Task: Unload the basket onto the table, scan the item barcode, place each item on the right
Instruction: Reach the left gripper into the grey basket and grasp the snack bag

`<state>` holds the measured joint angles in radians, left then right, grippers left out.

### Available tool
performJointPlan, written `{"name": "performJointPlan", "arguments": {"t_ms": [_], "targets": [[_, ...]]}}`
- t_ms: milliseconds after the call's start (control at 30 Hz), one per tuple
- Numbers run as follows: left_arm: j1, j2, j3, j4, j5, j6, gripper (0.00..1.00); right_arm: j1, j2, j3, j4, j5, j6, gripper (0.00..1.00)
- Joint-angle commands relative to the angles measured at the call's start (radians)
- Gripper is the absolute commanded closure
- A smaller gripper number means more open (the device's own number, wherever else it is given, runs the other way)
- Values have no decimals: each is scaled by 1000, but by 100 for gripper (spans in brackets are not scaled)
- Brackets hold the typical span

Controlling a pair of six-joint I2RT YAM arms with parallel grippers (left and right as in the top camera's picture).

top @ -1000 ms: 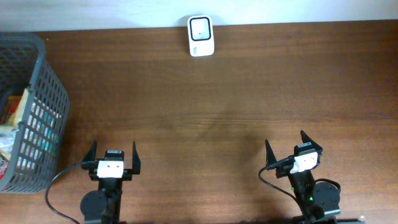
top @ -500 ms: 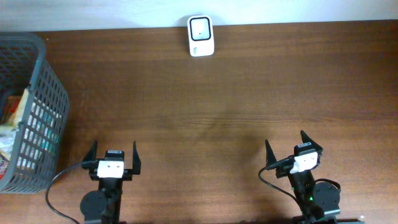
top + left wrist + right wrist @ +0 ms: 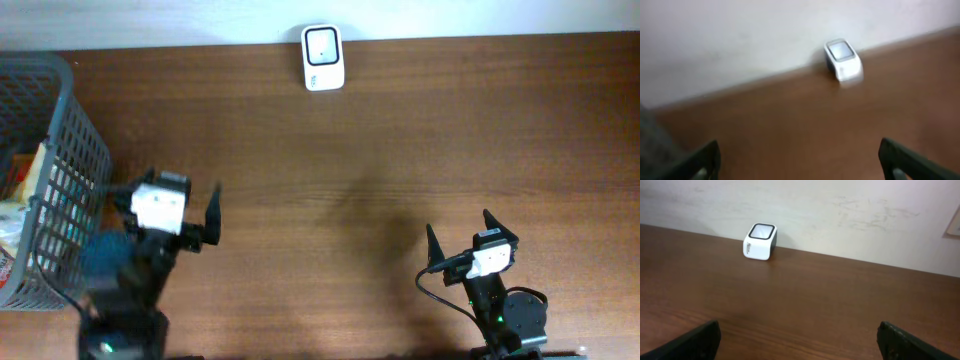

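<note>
**Pick-up step: no item in hand yet**

The packaged items (image 3: 22, 180) lie in the grey basket (image 3: 78, 150) at the left edge. The left gripper (image 3: 800, 154) hangs beside it, fingers apart and empty. The right gripper (image 3: 459, 225) is equally spread, near right. Next, I judge, reach into the basket, then present an item to the scanner (image 3: 323, 58) at far centre.

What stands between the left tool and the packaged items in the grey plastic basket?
Only the grey plastic basket's own side wall: the open left tool is outside it, the packaged items inside.
</note>
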<state>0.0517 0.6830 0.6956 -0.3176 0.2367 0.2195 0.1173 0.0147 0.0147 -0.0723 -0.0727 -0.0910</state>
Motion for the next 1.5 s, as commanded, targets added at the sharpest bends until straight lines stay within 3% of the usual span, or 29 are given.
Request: {"name": "performJointPlan", "arguments": {"t_ms": [0,200,267,400,467,500,567,667,733,900,1033,1133,1233,1400,1467], "targets": [[-3,260,346,-190,65,6,1,-7,-8,-9,0,5,-6,1],[-3,747,1097,-763,84,6,1,-7,-8,-9,0,5,-6,1],[-3,829,1237,-832,89,6,1,-7,-8,-9,0,5,-6,1],[-3,835,1244,-758,127,5,1,-7,-8,-9,0,5,-6,1],[15,835,1244,-716,26,-13,1,-7,-8,-9,0,5,-6,1],[66,835,1244,-701,-120,-172,1,-7,-8,-9,0,5,-6,1],[194,835,1244,-701,-213,-319,1,-7,-8,-9,0,5,-6,1],[399,835,1244,-700,-219,-450,1,-7,-8,-9,0,5,-6,1],[523,841,1243,-701,-219,-474,1,-7,-8,-9,0,5,-6,1],[708,933,1164,-719,-263,-474,1,-7,-8,-9,0,5,-6,1],[804,1041,982,-667,-287,-426,1,-7,-8,-9,0,5,-6,1],[851,1045,891,-592,-275,-364,1,-7,-8,-9,0,5,-6,1],[869,1096,832,-510,-191,-195,1,-7,-8,-9,0,5,-6,1],[870,1245,832,-444,-188,-142,1,-7,-8,-9,0,5,-6,1],[870,1301,832,-407,-125,-112,0,-7,-8,-9,0,5,-6,1]]}}
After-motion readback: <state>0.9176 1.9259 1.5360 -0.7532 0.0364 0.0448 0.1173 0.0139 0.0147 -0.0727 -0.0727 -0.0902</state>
